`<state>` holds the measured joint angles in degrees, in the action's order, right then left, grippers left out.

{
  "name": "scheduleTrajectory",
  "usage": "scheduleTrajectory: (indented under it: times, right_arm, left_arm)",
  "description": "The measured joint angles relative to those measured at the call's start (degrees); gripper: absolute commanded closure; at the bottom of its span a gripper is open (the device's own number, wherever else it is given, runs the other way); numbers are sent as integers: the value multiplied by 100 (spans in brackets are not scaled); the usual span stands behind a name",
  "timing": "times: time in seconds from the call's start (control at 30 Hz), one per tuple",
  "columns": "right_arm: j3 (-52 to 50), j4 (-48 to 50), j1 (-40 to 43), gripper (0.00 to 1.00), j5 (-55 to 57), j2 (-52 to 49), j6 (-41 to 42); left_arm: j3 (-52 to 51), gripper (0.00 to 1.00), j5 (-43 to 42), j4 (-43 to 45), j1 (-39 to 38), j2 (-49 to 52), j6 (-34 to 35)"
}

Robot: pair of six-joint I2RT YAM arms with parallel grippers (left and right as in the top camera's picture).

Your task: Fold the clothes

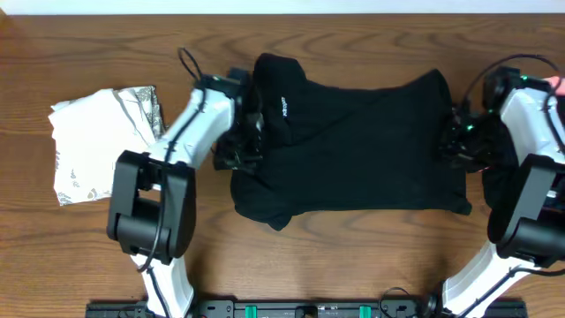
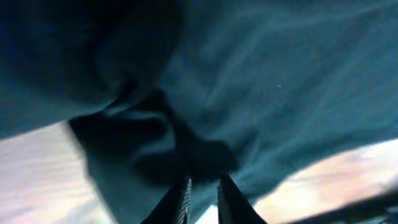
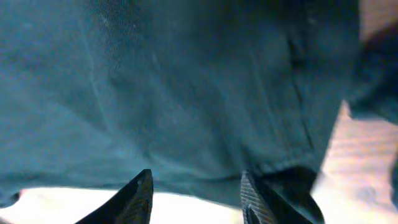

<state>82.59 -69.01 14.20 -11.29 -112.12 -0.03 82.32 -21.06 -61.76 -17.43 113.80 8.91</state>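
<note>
Hovering over the black shirt [image 1: 353,150], my left pincer [image 2: 203,186] is slightly open and empty, I think so that side can lift and fold in. My right pincer [image 3: 194,186] is part open at the other hem. The shirt lies spread on the surface [image 1: 353,256].

Matt blk cloth shirt [image 1: 353,150], wood-grain tbl [image 1: 353,265].
</note>
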Motion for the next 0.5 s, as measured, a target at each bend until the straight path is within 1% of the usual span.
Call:
scheduleTrajectory:
  times: [0.17,0.27,0.5]
  right_arm:
    - [-511,402,-203,56,0,0,-4]
    - [-824,684,-310,59,20,0,-2]
    - [-1504,1419,-352,60,83,149,133]
  left_arm:
    - [-763,83,0,424,-72,2,4]
    - [-1163,83,-2,658,-68,0,7]
    - [-1620,83,-153,1045,-26,-234,7]
